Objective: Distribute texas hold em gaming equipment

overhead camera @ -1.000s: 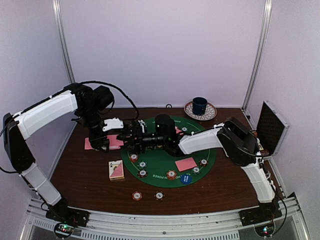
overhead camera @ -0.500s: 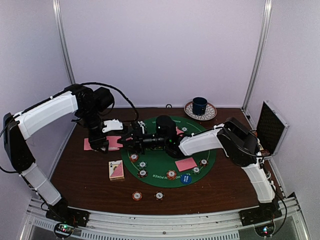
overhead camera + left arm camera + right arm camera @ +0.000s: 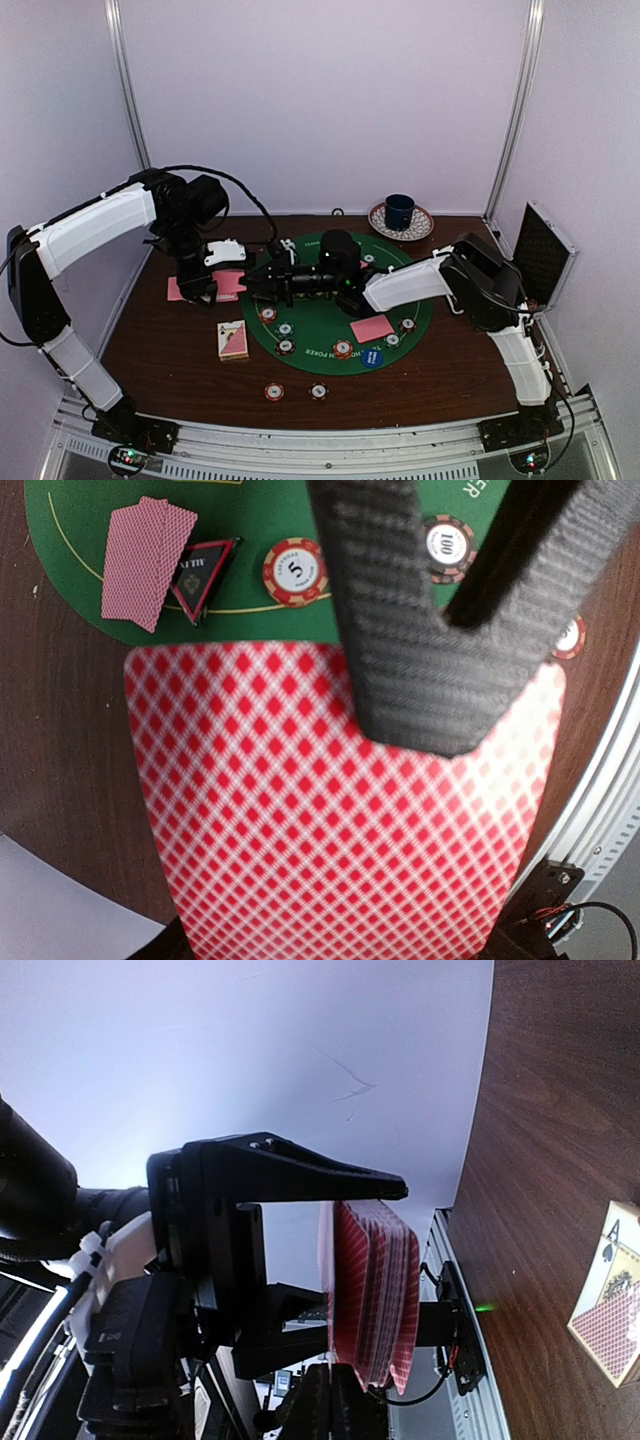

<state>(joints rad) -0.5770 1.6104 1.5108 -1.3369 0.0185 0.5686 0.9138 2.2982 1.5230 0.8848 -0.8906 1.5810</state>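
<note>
Left gripper (image 3: 203, 287) is clamping the deck of pink-backed cards (image 3: 300, 810), holding it up off the table (image 3: 160, 370) near the left edge, just off the left rim of the green mat (image 3: 320, 328). Right gripper (image 3: 330, 1396) is reaching across the mat, its jaws pinching tight on the deck's edge. Poker chips (image 3: 343, 349) and loose pink cards (image 3: 372, 328) are lying on the mat.

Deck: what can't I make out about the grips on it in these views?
- Right wrist view: right fingers are cut off by the bottom edge; whether they pinch one card off the deck, several or none is unclear.
- Left wrist view: right fingers cover part of the deck; faces turned away.
- Top view: contact too small.
</note>
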